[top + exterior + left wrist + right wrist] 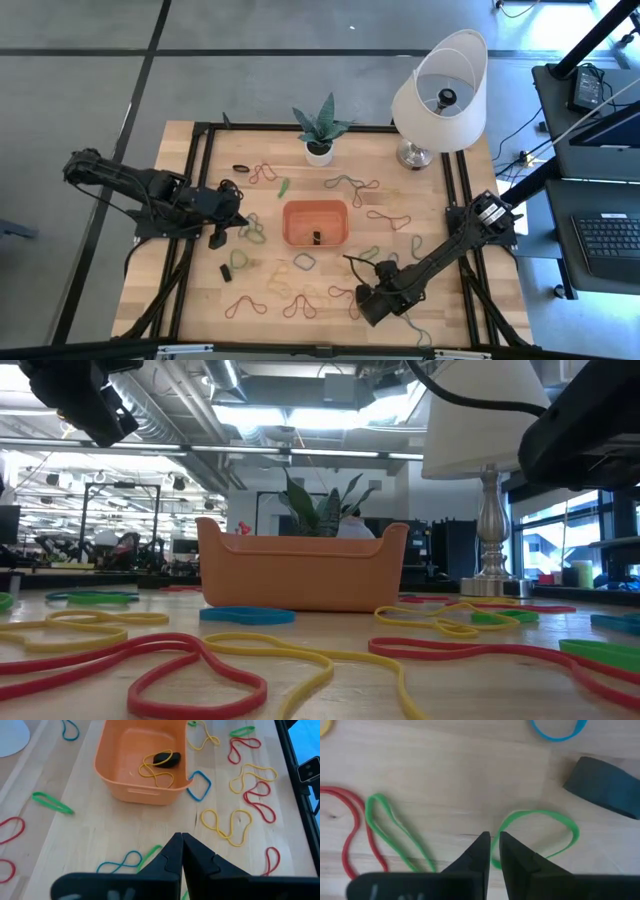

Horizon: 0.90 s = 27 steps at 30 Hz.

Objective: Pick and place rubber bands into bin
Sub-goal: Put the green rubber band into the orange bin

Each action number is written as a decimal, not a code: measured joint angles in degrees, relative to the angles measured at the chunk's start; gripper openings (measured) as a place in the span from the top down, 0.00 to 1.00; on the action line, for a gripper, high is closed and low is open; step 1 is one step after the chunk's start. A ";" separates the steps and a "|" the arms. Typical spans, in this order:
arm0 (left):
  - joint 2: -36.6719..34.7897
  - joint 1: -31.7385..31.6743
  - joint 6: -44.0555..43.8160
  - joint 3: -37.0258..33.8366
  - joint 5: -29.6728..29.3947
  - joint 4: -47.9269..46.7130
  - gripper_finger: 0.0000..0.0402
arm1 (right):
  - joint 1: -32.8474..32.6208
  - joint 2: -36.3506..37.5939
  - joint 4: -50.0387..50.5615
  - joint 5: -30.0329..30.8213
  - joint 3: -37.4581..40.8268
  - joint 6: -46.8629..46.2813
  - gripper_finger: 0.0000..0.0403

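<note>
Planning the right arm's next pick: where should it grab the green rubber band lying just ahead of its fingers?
Pinch the near end of the green rubber band, straight down from above. It lies flat on the wooden table, and that curved strand sits at the right hand.

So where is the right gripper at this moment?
In the high view the right gripper is low over the table's near edge, right of centre and nearer than the bin; its fingers straddle a green rubber band.
</note>
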<state>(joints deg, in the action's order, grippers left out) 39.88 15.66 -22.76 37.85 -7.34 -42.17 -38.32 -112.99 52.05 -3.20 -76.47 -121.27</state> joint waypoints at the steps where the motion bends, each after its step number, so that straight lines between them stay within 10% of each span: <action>1: 0.00 0.00 0.00 0.00 0.01 -0.05 0.99 | -0.01 0.00 0.00 0.00 0.00 0.00 0.89; 27: 0.02 0.00 0.00 0.00 -0.01 -0.06 0.99 | -0.86 -4.12 -2.15 -0.96 -0.81 2.01 0.98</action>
<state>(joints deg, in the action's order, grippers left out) 39.90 15.66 -22.76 37.85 -7.35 -42.22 -39.18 -117.11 49.90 -4.16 -77.27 -119.26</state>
